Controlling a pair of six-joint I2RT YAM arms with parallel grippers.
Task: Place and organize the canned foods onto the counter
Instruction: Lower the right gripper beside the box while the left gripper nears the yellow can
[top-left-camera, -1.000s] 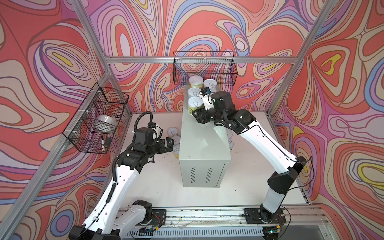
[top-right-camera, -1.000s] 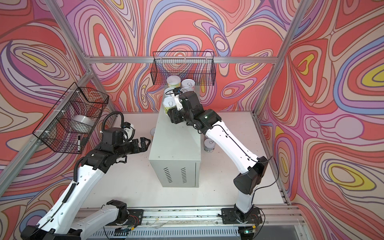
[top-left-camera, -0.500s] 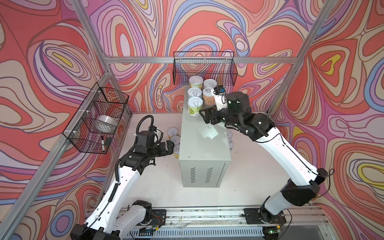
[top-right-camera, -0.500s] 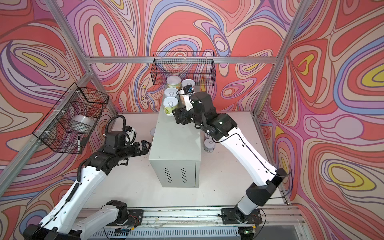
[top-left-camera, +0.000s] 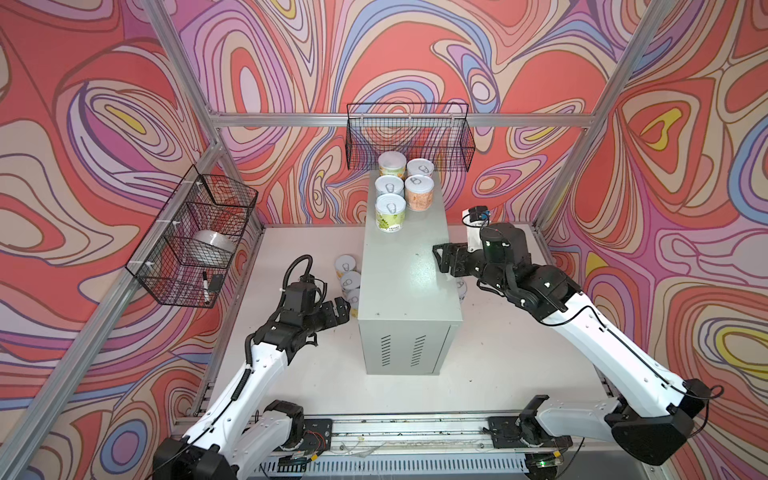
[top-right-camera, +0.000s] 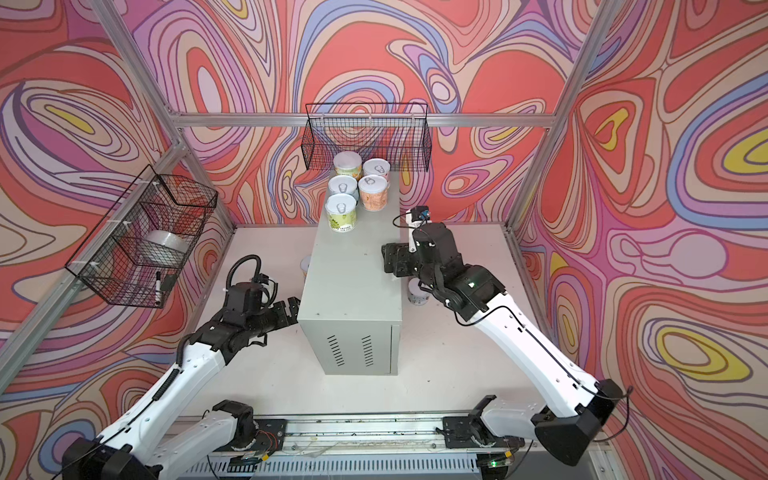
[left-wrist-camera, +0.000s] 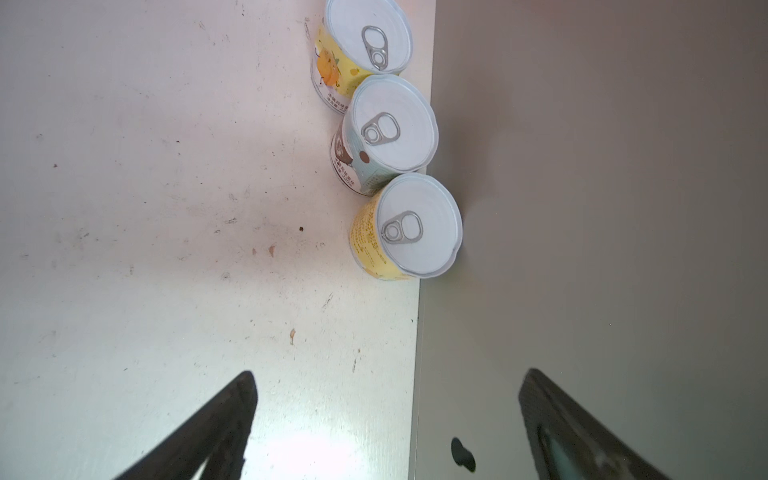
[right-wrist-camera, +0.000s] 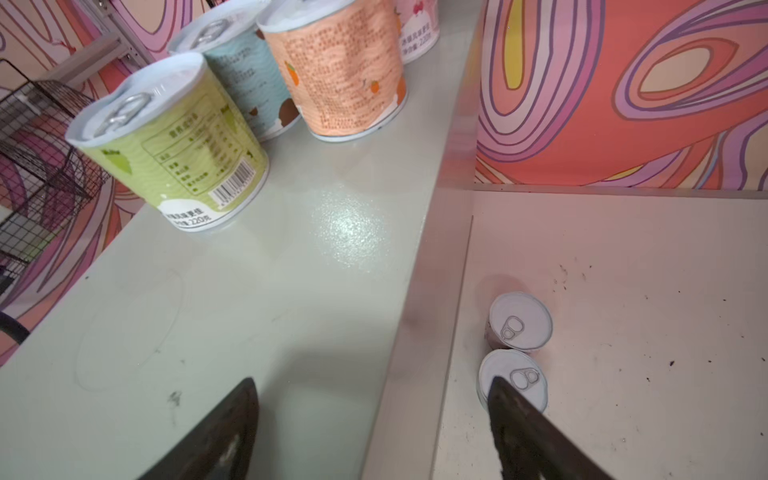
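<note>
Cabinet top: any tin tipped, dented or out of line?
Nothing stands out. Five short pull-tab tins with paper labels stand upright in two tidy rows at the far end of the light-grey metal cabinet; no dents or spills visible. One row holds three, the other two.

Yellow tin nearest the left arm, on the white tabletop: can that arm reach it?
Probably yes: the open left gripper faces that yellow tin across bare tabletop, though the grey metal cabinet alongside may crowd one finger.
</note>
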